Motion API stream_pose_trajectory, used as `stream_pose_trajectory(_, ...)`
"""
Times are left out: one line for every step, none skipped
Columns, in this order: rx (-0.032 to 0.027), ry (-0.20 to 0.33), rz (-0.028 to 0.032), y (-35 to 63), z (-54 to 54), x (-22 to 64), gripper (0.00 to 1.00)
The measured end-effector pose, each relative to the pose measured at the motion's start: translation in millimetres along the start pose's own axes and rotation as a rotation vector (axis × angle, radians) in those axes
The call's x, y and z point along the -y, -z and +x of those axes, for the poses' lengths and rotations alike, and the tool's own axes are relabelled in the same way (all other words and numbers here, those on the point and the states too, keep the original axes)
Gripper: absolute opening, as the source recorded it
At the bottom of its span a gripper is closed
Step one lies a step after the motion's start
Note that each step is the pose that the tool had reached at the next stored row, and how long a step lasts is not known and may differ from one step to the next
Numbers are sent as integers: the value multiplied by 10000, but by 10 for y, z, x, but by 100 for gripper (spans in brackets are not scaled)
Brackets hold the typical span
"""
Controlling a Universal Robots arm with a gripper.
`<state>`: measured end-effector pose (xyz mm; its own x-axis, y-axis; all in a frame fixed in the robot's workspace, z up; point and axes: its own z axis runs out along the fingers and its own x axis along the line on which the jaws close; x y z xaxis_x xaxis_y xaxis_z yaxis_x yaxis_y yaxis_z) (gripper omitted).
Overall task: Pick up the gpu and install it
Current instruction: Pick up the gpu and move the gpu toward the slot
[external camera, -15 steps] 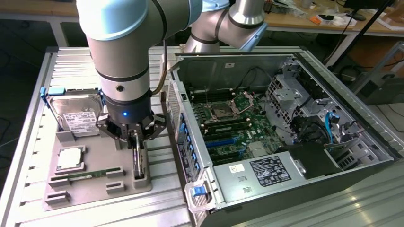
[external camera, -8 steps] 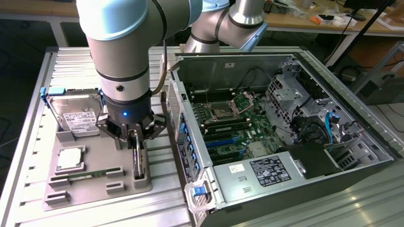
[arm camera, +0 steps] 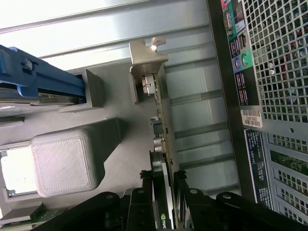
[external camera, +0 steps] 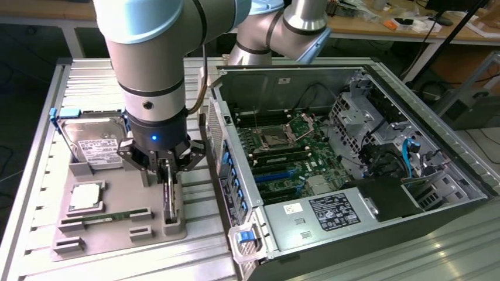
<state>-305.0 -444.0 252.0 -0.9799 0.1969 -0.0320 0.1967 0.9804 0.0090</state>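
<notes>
While standing on its long edge in a slot of the grey plastic holder tray (external camera: 102,243), the thin dark gpu card (external camera: 170,206) is being clasped by the black multi-fingered gripper (external camera: 168,178) of the silver and blue arm. The gripper is reaching straight down over the card, its jaws drawn in narrowly. In the wrist view the black fingers (arm camera: 144,192) are pressing against both flat faces of the gpu card (arm camera: 161,120), whose silver end bracket is pointing away from the gripper (arm camera: 162,186). The card's lower edge is resting in the tray (arm camera: 120,159), at the side nearest the open black computer tower (external camera: 469,181).

Also sitting in the tray are a silver boxy hard drive with a white label (external camera: 98,146), propped upright at the far end, a square silver chip (external camera: 84,198), and a long narrow green memory stick (external camera: 109,216). The tray is lying on a ribbed aluminium table (external camera: 86,76), just beside the tower's perforated metal rear panel (arm camera: 274,72).
</notes>
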Motion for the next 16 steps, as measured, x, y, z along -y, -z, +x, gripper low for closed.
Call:
stream_pose_trajectory(0,0,0,0,0,0,29)
stream_pose_trajectory(0,1,0,0,0,0,29)
stream_pose_trajectory(0,1,-1,1,0,0,29)
stream_pose_trajectory(-5,0,3,19,0,0,29)
stream_pose_trajectory(-24,0,5,64,-2,-1,29)
stream_pose_trajectory(-42,0,7,113,-4,-1,29)
stream_pose_trajectory(-43,0,10,114,-4,-1,29)
stream_pose_trajectory(-43,0,10,114,-4,-1,27)
stream_pose_trajectory(-44,0,11,144,-5,-1,27)
stream_pose_trajectory(-46,0,11,190,-6,-2,27)
stream_pose_trajectory(-45,0,10,212,-7,-2,27)
stream_pose_trajectory(-46,-1,10,234,-7,-2,27)
stream_pose_trajectory(-46,0,11,257,-8,-2,27)
stream_pose_trajectory(-47,0,11,283,-9,-3,27)
stream_pose_trajectory(-46,1,10,308,-10,-3,27)
stream_pose_trajectory(-47,0,11,335,-11,-3,27)
